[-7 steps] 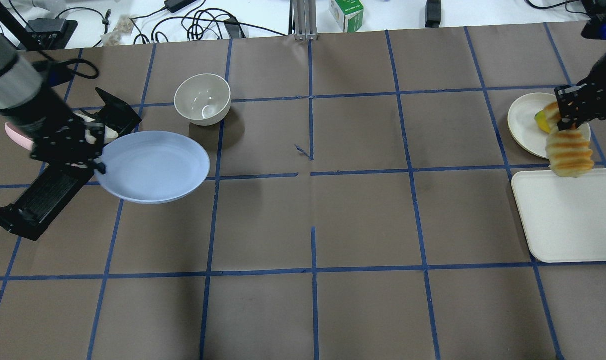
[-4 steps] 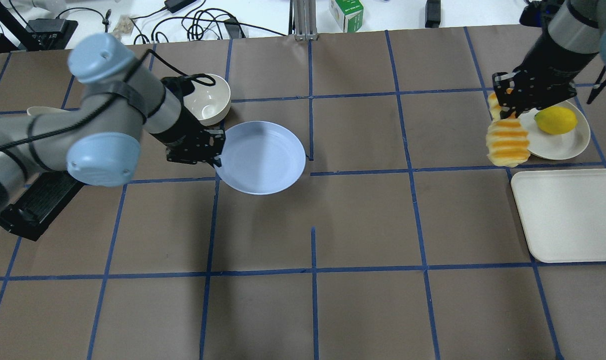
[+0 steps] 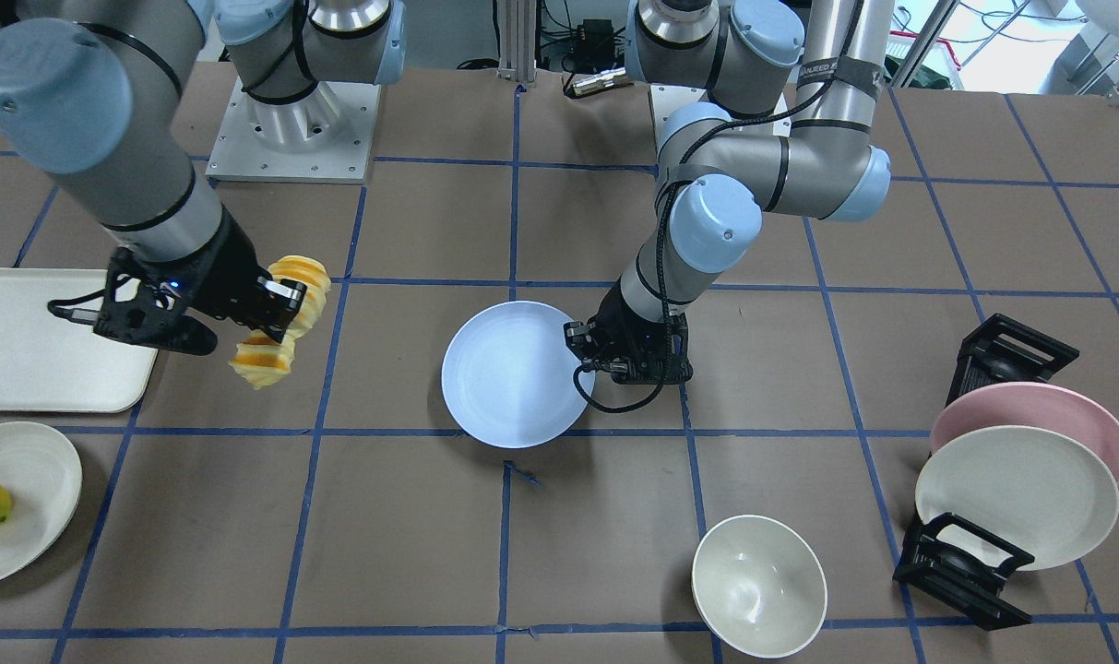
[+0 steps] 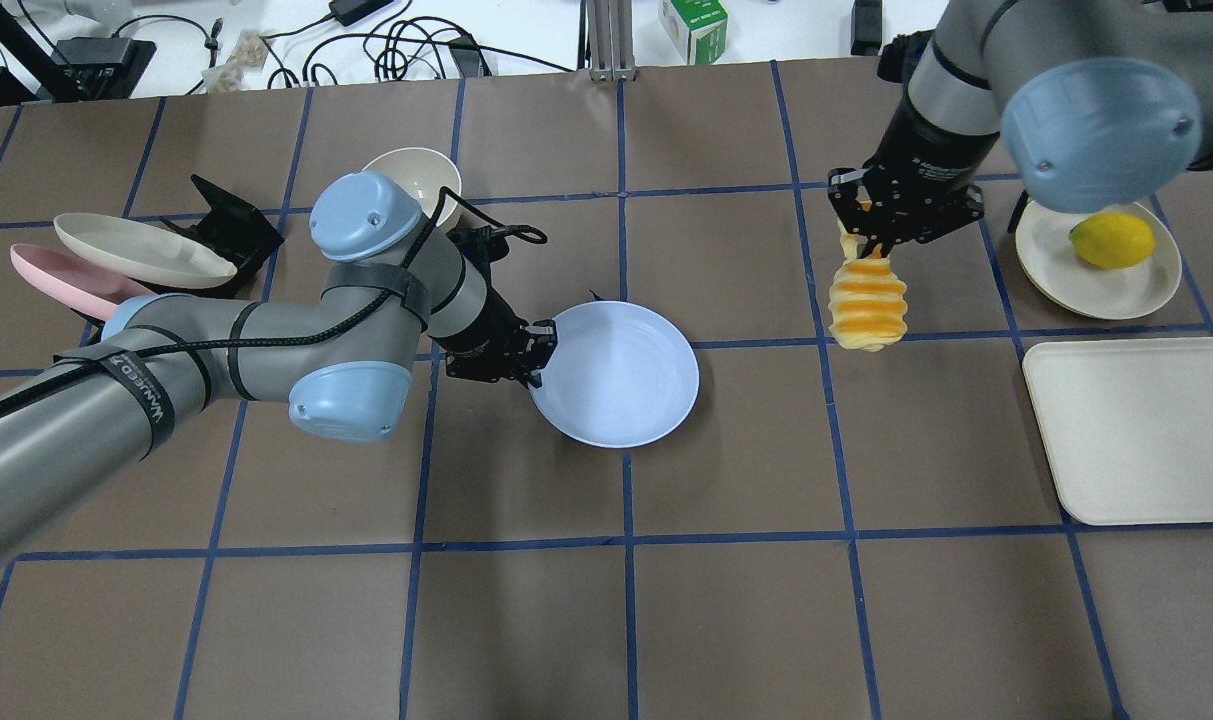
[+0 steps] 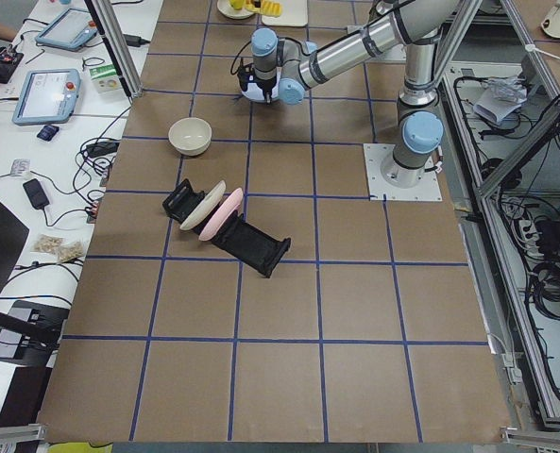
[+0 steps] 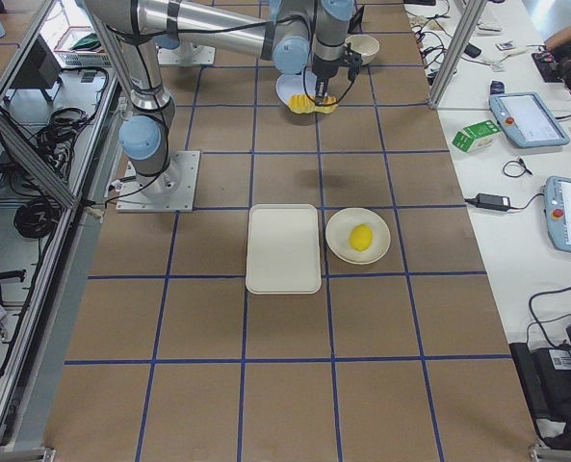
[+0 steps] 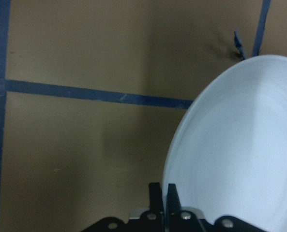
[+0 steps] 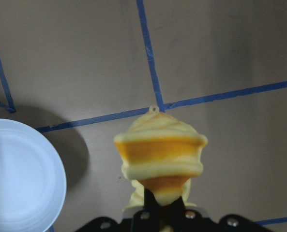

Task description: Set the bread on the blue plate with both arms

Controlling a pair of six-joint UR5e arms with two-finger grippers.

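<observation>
The blue plate (image 4: 616,375) hangs level just above the table's middle; it also shows in the front view (image 3: 513,373). My left gripper (image 4: 536,365) is shut on its left rim, and the left wrist view shows the fingers pinching the plate's edge (image 7: 230,159). My right gripper (image 4: 871,235) is shut on the middle of the striped bread (image 4: 868,305), which hangs down in the air, to the right of the plate and apart from it. In the right wrist view the bread (image 8: 160,154) hangs over bare table, with the plate (image 8: 17,179) at the lower left.
A cream bowl (image 4: 416,170) stands behind my left arm. A black rack holds a pink plate (image 4: 56,280) and a cream plate (image 4: 136,250) at the far left. A white tray (image 4: 1136,430) and a cream plate (image 4: 1071,275) with a lemon (image 4: 1111,240) are at the right.
My left arm has carried the blue plate right, from near the rack to the table's middle. My right arm has carried the bread left, away from the lemon plate.
</observation>
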